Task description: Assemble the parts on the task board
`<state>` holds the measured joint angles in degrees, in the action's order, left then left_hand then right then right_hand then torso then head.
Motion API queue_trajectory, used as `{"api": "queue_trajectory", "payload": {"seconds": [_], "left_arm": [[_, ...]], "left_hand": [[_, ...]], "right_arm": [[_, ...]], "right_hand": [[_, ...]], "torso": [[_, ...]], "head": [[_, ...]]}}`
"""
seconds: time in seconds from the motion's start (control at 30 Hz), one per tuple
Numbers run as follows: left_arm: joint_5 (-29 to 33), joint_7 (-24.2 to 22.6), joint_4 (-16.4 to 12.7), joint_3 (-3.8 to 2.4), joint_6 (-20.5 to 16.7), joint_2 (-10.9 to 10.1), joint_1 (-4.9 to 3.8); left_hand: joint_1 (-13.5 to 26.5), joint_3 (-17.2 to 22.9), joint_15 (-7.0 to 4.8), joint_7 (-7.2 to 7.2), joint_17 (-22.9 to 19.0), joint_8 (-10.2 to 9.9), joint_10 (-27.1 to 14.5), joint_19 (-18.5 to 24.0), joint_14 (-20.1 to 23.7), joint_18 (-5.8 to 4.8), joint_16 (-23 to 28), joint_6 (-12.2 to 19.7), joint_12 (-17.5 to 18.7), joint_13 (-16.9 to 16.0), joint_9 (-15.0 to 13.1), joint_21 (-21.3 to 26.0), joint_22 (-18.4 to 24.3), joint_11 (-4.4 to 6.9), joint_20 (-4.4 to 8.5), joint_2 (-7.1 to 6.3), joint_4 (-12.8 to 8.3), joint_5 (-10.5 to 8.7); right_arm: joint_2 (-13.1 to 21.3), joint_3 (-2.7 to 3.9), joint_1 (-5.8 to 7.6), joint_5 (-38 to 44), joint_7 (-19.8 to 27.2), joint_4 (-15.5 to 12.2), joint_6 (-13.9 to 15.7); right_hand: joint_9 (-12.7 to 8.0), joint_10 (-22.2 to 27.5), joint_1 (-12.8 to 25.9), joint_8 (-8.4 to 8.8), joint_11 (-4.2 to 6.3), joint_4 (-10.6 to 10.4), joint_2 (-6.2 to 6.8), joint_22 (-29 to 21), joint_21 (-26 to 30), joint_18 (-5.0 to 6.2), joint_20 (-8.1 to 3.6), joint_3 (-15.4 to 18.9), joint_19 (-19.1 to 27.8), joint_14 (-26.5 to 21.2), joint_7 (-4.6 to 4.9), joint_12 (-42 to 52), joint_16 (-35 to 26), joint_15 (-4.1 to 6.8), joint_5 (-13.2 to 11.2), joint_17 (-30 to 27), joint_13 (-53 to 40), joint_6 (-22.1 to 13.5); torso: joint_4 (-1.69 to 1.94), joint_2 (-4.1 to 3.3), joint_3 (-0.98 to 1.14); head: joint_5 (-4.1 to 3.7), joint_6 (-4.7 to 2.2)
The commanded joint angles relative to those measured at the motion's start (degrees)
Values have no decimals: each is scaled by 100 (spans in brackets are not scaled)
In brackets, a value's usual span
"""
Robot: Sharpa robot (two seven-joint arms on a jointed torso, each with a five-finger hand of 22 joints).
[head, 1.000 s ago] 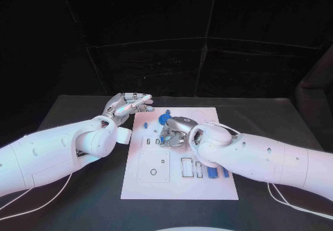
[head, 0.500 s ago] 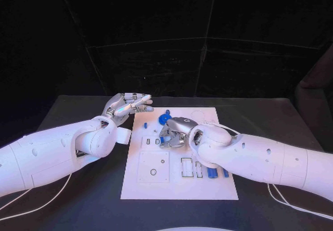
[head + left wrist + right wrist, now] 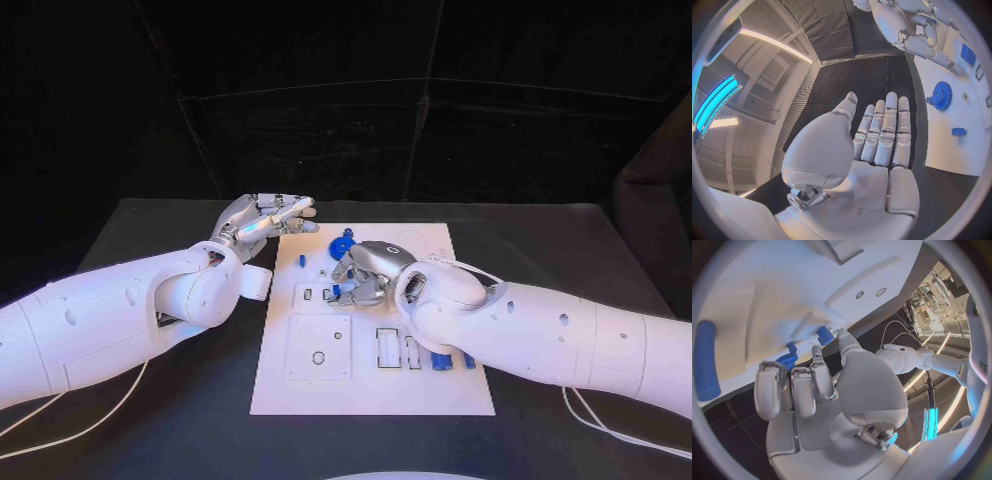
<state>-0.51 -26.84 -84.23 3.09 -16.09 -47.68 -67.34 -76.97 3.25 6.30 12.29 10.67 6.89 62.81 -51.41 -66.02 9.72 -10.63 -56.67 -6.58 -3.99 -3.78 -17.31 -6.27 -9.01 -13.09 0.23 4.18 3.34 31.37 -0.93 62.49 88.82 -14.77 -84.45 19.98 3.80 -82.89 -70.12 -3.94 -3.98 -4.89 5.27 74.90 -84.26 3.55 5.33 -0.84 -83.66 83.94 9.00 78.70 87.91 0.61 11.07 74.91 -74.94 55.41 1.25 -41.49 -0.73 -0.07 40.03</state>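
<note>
Black table [image 3: 173,420] under white task board [image 3: 375,385]; right hand [image 3: 364,274] curled over board's middle, seemingly just letting go of small blue part [image 3: 824,335], likely light, stiff, slippery, best nipped by sides; left hand [image 3: 879,135] flat, fingers together, empty.

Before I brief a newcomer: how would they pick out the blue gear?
Start at the white task board in the middle of the black table. Near its far edge, just beyond the right hand, sits the blue gear: the round toothed piece, unlike the slim blue pegs nearby.
</note>
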Motion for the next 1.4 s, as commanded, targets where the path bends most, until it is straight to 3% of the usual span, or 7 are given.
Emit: {"api": "queue_trajectory", "payload": {"seconds": [0.03, 0.3, 0.4, 0.6, 0.73, 1.2, 1.4], "left_arm": [[-164, 189, 15, -5, 54, -11, -9], [-1414, 1803, 64, -6, 331, -61, -23], [-1991, 2568, 86, -6, 572, -73, -43], [-3218, 3905, 176, -7, 1159, 19, -195], [-3877, 4610, 243, -7, 1550, 145, -327], [-5130, 5903, 635, 1, 2320, 875, -525], [-5172, 6088, 797, 151, 2464, 1165, -596]], "left_hand": [[18, -4, -124, -77, 129, -4, 257, -281, -378, 101, -167, -136, -56, -45, -14, -112, -44, 105, 104, 73, -42, -13], [224, -29, -658, -427, 1059, 84, 1337, -1578, -1962, 83, -1460, -461, -462, -337, -49, -908, -403, 546, 661, 88, 47, -11], [412, -95, -856, -582, 3906, 295, 1362, -1998, -1984, 63, -4474, -552, -925, -830, -153, -1501, -754, 682, 881, 145, 188, -42], [702, -256, -815, -574, 5759, 808, 827, -1936, -1895, 49, -6268, -287, -2204, -1922, -404, -2254, -1296, 661, 883, 201, 391, -22], [970, -551, -924, -695, 7085, 1543, 550, -2303, -2181, -123, -7363, -148, -3453, -2821, -794, -3788, -2978, 831, 956, 233, 699, -5], [1087, -1292, -1062, -877, 7766, 2612, 676, -3109, -2358, -470, -7824, 170, -4963, -4193, -1522, -5521, -5469, 948, 1116, 331, 1208, -36], [1155, -1478, -1102, -930, 7933, 2871, 931, -3261, -2398, -557, -7937, 209, -5498, -4780, -1739, -5895, -6035, 1005, 1161, 343, 1213, -40]], "right_arm": [[231, 5, 7, -332, 921, -220, 654], [1239, 13, 288, -1984, 2107, -775, 134], [1582, 13, 438, -2561, 2212, -839, 59], [1986, 13, 633, -3360, 2282, -748, 180], [2098, 13, 679, -3546, 2278, -658, 232], [2089, 13, 725, -3588, 2138, -496, 139], [2057, 12, 729, -3539, 2097, -463, 102]], "right_hand": [[10, 11, -175, -7, -9, 13, -29, 102, 37, -63, 43, 42, 20, 487, 2, 5, -25, -32, 98, 977, -659, -57], [27, 162, -556, -80, 33, 175, -191, -361, 273, 29, 11, 41, 248, 371, -39, -223, -260, 7, 498, 531, -483, 66], [29, 171, -557, -94, 41, 176, -205, -404, 301, 36, 5, 71, 268, 362, -46, -246, -287, 14, 465, 492, -463, 88], [30, 165, -549, -107, 47, 164, -243, -409, 309, 37, -2, 91, 266, 363, -53, -247, -295, 21, 458, 489, -458, 108], [30, 174, -541, -112, 50, 157, -255, -436, 323, 42, -5, 101, 277, 357, -55, -264, -311, 23, 466, 460, -444, 115], [25, 259, -570, -126, 70, 173, -288, -680, 465, 86, -29, 175, 373, 292, -72, -430, -487, 46, 536, 182, -311, 128], [24, 262, -574, -126, 71, 175, -288, -685, 470, 87, -30, 180, 374, 291, -72, -437, -491, 47, 538, 177, -305, 127]], "torso": [[5, 14, 9], [0, 104, 23], [-25, 162, 39], [-23, 258, 53], [-15, 315, 72], [-23, 356, 102], [-32, 336, 101]], "head": [[19, -12], [13, 1], [26, 36], [61, 112], [83, 141], [146, 164], [157, 158]]}}
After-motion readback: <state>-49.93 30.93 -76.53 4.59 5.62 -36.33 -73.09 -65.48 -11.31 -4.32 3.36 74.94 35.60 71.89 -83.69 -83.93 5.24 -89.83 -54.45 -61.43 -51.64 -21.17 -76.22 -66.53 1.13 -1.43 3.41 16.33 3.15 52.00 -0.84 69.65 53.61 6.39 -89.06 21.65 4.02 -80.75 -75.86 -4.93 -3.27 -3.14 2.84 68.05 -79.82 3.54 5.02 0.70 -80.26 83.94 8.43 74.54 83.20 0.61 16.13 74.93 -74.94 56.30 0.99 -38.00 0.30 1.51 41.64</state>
